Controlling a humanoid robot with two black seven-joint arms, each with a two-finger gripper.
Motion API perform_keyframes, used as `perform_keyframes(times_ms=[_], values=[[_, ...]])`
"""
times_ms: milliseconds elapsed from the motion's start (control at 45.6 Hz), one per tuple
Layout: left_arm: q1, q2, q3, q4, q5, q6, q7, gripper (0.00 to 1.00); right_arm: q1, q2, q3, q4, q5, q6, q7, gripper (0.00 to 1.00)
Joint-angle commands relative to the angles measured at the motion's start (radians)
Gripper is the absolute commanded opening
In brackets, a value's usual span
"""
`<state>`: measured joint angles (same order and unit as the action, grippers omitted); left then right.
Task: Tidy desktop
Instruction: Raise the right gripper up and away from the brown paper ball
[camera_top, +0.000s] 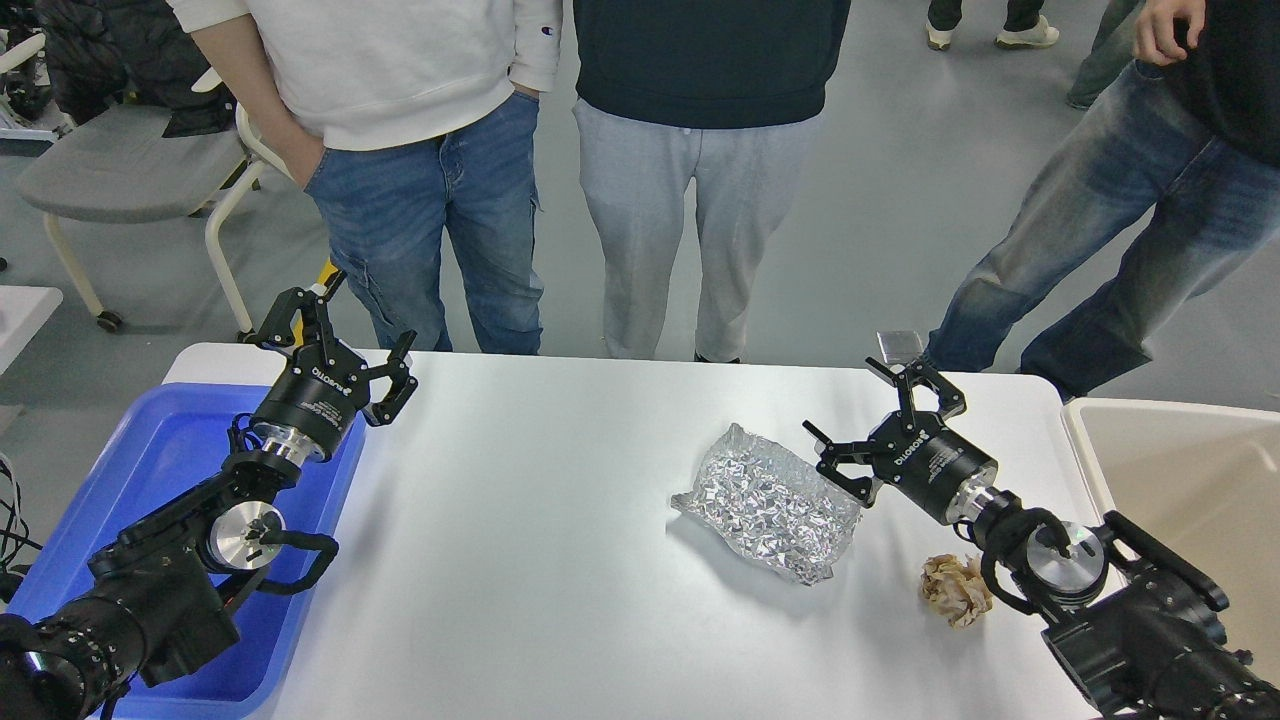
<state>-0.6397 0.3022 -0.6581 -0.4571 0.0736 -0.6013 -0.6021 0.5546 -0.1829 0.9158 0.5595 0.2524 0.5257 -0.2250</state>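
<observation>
Blue plastic marks the far left: a tub (150, 470) sits at the left end of the desktop (540, 540), probably there to take sorted items. From the silver foil bag (770, 505), which lies crumpled right of the tabletop's centre, the tub is well apart to the left. The left gripper (335, 350) hangs above the tub's inner rim, its jaws spread wide and holding nothing; I judge it is parked there, either ready for a drop or simply out of the way.

White and bare, the desktop stretches between that tub and the foil bag.

Just beside the bag's upper right corner is the right gripper (870, 420), fingers wide apart and empty, tilted toward the bag as though lining up for a grasp. Whether a fingertip touches the foil cannot be told. A crumpled brown paper ball (957, 590) lies near the bag, to its lower right, close under the right arm. Further right of the bag, at the desktop's right end, stands a beige bin (1180, 480), likely meant for rubbish. Both loose items remain on the table, so the tidying looks far from finished.
</observation>
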Motion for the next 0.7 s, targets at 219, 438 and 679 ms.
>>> perform_keyframes(times_ms=[219,438,679], values=[[0.0,0.0,0.0,0.0,0.0,0.0,-0.001,1.0,-0.01,-0.015,-0.005,0.013,-0.008,0.002,0.0,1.0],[0.0,0.0,0.0,0.0,0.0,0.0,-0.001,1.0,0.004,-0.058,-0.025,0.023,-0.035,0.013,0.0,1.0],[0.0,0.0,0.0,0.0,0.0,0.0,-0.001,1.0,0.03,-0.208,-0.058,0.144,-0.148,0.005,-0.008,1.0]])
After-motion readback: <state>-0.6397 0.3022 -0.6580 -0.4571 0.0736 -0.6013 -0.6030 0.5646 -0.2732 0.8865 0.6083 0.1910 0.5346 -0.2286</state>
